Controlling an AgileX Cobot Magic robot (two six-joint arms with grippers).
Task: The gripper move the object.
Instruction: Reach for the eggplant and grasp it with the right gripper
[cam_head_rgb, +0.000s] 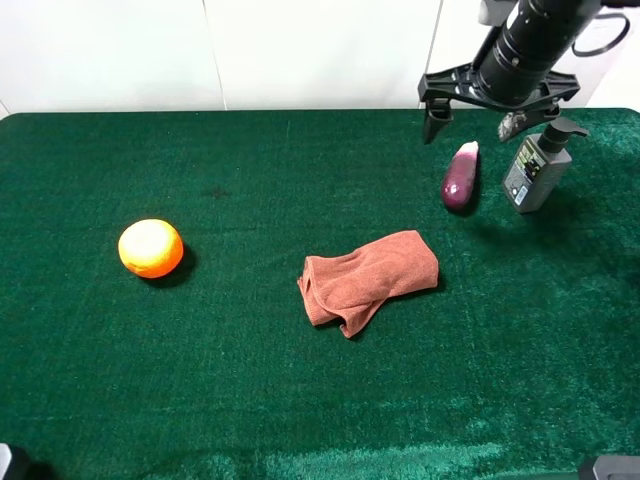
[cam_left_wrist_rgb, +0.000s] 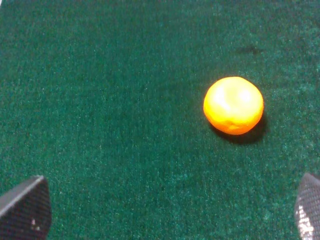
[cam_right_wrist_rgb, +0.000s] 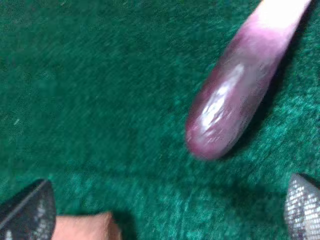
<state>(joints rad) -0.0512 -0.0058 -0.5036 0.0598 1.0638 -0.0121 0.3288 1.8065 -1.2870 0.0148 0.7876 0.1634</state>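
Note:
A purple eggplant (cam_head_rgb: 460, 177) with a pale tip lies on the green cloth table (cam_head_rgb: 250, 380) at the back right. My right gripper (cam_head_rgb: 474, 125) hovers just above and behind it, jaws wide open and empty. In the right wrist view the eggplant (cam_right_wrist_rgb: 235, 95) lies beyond the open gripper (cam_right_wrist_rgb: 165, 215), nearer one finger, untouched. An orange (cam_head_rgb: 150, 247) sits at the left. In the left wrist view the orange (cam_left_wrist_rgb: 233, 105) lies ahead of my open, empty left gripper (cam_left_wrist_rgb: 167, 212). The left gripper itself is out of the exterior view.
A crumpled rust-coloured towel (cam_head_rgb: 368, 279) lies at the table's middle; its corner shows in the right wrist view (cam_right_wrist_rgb: 85, 227). A grey pump bottle (cam_head_rgb: 538, 165) stands just right of the eggplant. A white wall runs behind the table.

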